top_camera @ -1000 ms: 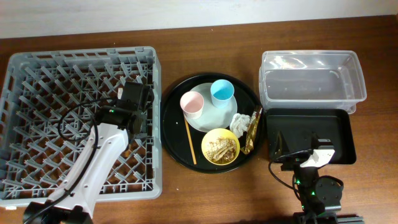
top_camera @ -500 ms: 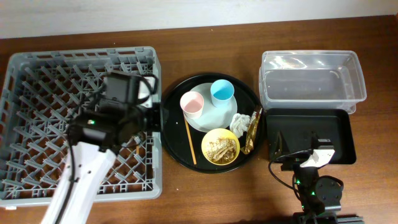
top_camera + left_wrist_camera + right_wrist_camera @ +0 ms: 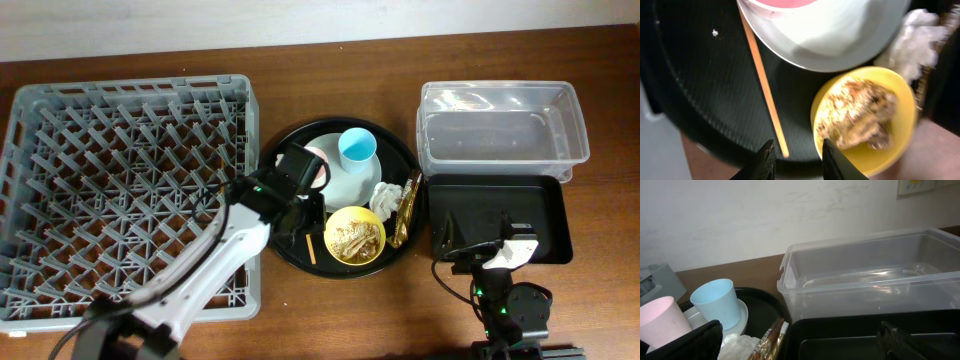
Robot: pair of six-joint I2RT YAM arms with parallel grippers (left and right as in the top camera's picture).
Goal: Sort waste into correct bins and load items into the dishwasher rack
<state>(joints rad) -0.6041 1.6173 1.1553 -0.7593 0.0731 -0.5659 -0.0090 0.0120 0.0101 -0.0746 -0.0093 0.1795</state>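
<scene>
Left gripper hangs over the front-left part of the round black tray. Its 2 fingers are a little way apart with nothing pinched between them. In the left wrist view a thin wooden chopstick lies flat on the tray, running alongside the pale plate. Its near end lands in the gap between the fingertips, but it's hard to say if anything touches it, and only 1 stick is clear to see. The yellow bowl sits just right of that, loaded with beige crumbly scraps. The pink cup and the light-blue cup both stand upright on the plate, and from overhead the pink one is mostly hidden under the left wrist. The crumpled white napkin is on the tray just right of the plate, and the gold wrapper lies next to it by the tray's right edge. The big grey dishwasher rack is off to the left with none of the dishes in it. Over on the right, the clear tub sits behind the black rectangular tray. The right gripper is parked low over that black tray, jaws spread wide and holding nothing.
</scene>
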